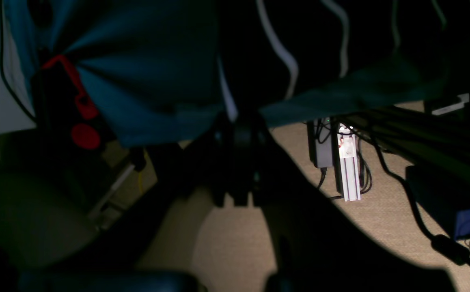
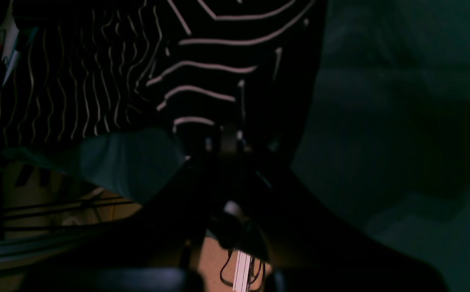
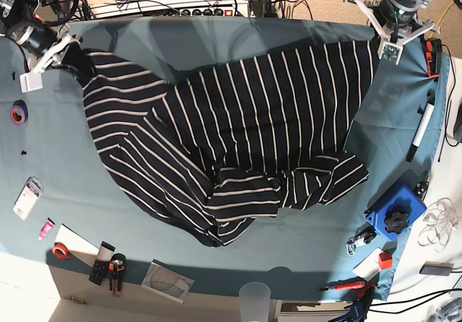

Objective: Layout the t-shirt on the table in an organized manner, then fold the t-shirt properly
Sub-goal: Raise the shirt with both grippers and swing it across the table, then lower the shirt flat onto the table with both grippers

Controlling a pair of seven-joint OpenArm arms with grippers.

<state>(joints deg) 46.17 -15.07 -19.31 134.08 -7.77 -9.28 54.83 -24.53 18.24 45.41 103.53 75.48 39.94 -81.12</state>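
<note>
at the far table edge both sets of fingers are pinched tight on cloth: the right gripper (image 3: 63, 53) and the left gripper (image 3: 375, 42) each clamp a corner of the t-shirt (image 3: 238, 131). it stretches crosswise between them, sagging toward the near side of the table (image 3: 65, 177).

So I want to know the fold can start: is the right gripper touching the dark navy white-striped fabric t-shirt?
Touching. In the base view the right gripper meets the t-shirt corner; the right wrist view shows striped fabric at its shut jaws.
</note>
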